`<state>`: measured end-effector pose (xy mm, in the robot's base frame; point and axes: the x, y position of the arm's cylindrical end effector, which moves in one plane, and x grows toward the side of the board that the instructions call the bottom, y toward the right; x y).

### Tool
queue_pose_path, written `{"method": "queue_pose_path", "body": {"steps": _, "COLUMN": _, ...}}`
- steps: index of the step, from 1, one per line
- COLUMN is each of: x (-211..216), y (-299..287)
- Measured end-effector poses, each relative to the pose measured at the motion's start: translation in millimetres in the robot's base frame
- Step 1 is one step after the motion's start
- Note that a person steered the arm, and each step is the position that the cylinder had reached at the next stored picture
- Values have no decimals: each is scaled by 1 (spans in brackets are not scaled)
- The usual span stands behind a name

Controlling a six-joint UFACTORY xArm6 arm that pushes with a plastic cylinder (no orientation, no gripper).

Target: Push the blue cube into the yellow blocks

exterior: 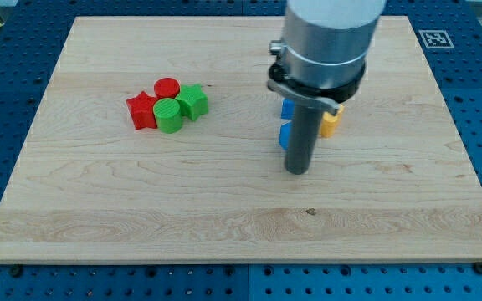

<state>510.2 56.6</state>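
Rod's dark tip (297, 171) sat on wooden board (224, 209), no gripper, nothing held, in front of blue block (284, 136) right of view's centre. Yellow block (331, 124) just right, half hidden. Approach step, I'd say; next needs rightward shove.

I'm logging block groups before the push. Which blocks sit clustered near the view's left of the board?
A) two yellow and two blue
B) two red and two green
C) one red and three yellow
B: a red star, red cylinder, green cylinder and another green block huddle together there.
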Motion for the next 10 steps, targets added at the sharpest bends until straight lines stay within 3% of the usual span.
{"method": "queue_pose_path", "body": {"steps": 1, "x": 0, "y": -32}}
{"method": "queue_pose_path", "body": {"steps": 4, "x": -21, "y": 6}}
{"method": "queue_pose_path", "body": {"steps": 7, "x": -52, "y": 7}}
{"method": "queue_pose_path", "body": {"steps": 8, "x": -36, "y": 7}}
{"method": "queue_pose_path", "body": {"steps": 9, "x": 16, "y": 1}}
{"method": "queue_pose_path", "body": {"steps": 10, "x": 26, "y": -51}}
